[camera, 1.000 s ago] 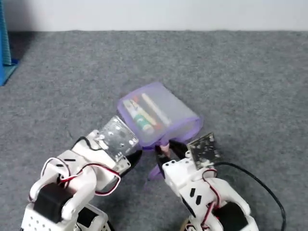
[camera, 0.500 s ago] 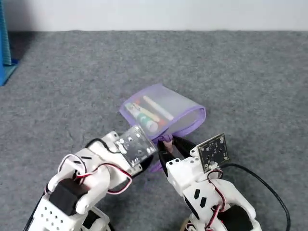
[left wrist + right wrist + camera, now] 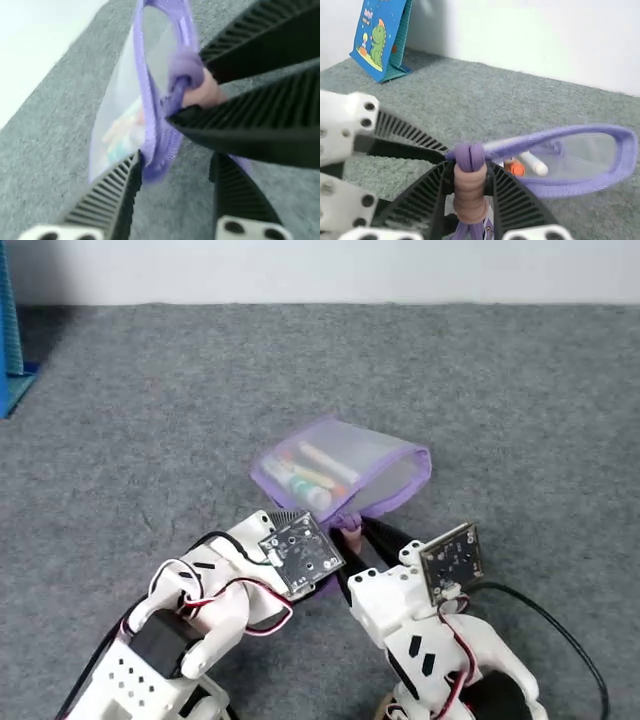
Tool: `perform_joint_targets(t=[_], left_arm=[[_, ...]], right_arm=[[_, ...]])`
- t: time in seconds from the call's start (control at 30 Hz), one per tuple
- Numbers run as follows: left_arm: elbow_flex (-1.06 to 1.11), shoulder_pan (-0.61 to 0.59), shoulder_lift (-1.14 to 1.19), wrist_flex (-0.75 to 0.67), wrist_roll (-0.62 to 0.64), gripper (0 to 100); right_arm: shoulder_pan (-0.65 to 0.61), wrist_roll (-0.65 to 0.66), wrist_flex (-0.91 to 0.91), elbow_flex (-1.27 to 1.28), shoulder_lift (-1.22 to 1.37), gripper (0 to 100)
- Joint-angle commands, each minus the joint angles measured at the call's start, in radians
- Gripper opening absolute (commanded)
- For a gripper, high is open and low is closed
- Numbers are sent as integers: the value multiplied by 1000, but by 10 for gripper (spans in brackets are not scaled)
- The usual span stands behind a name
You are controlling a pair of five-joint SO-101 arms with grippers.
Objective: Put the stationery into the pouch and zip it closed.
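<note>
Now | pouch [image 3: 345,472] lies on counter [image 3: 500,390], pens [image 3: 300,475] inside | right gripper [image 3: 469,175] clamped on zip pull [image 3: 469,192] at near end | left gripper [image 3: 175,165] open beside pouch's near edge

- The pouch [image 3: 375,472] lies mid-table [image 3: 520,390], just beyond both arms.
- Pens [image 3: 300,475] lie inside it, toward its left end.
- The pull tab [image 3: 469,180] at the pouch's near edge sits clamped in the right gripper [image 3: 469,172].
- The left gripper [image 3: 175,167], fingers apart, is just left of it, at the pouch's near edge.
- A desk calendar stands far left, by the wall [image 3: 320,270].
</note>
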Motion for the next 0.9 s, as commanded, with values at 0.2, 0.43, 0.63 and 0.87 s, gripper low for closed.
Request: perform_joint_targets(t=[0.2,0.43,0.63,0.87], left_arm=[[2,0,-6,-84,-21,159],[4,0,-6,-92,-15,158],[76,2,-12,-155,-15,137],[116,2,-11,-210,-15,137]], right_arm=[[7,14,18,-78,-12,7],[7,14,38,-78,-12,7],[7,9,38,-80,-12,7],[-24,9,47,-80,-12,7]])
